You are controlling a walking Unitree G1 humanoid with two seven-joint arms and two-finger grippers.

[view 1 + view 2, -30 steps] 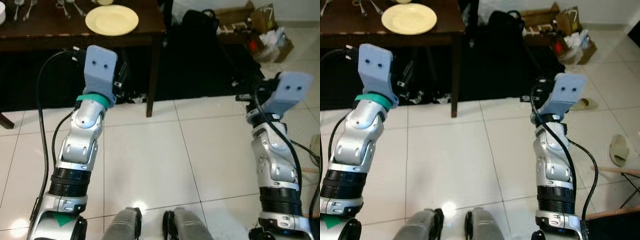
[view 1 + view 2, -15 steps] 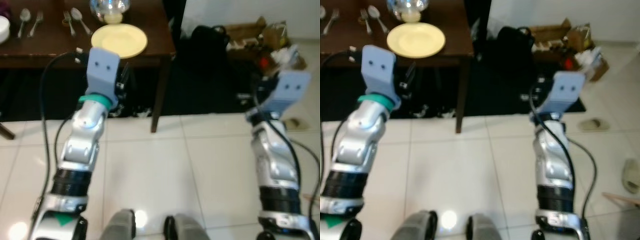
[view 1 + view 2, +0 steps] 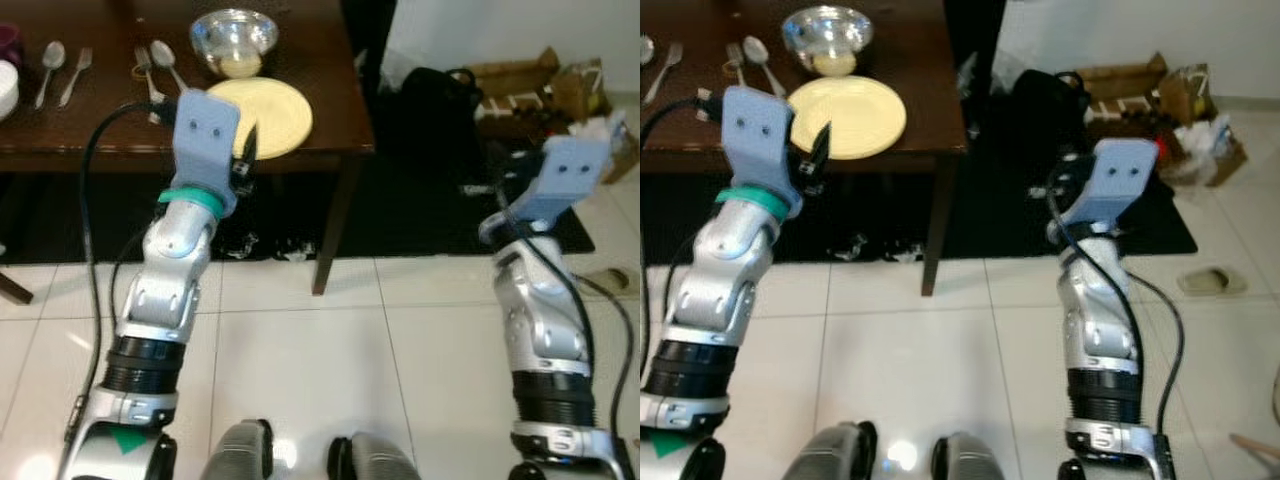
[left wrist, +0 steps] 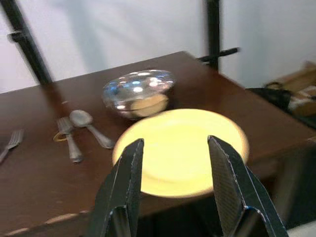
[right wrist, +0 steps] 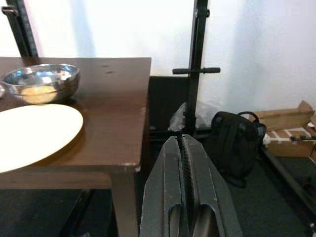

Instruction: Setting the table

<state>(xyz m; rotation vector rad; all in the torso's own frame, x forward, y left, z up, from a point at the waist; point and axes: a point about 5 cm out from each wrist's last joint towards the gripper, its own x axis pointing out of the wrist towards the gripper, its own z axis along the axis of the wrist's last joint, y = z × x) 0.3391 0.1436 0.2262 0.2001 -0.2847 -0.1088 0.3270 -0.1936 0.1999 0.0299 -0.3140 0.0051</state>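
A round yellow plate lies near the front right corner of the dark wooden table. Behind it stands a metal bowl with the plate mirrored in its side. A fork and a spoon lie to the plate's left, and another spoon and fork farther left. My left gripper is open and empty, held level just short of the table's front edge and facing the plate. My right gripper is shut on nothing, raised to the right of the table corner.
The table leg stands at the corner before me. A black backpack and cardboard boxes sit on a dark rug to the right. A slipper lies on the white tiles. A black stand rises beside the table.
The whole view has shifted: the table is nearer and lower in the picture, with the bowl and more cutlery now in sight. Both arms keep their raised pose.
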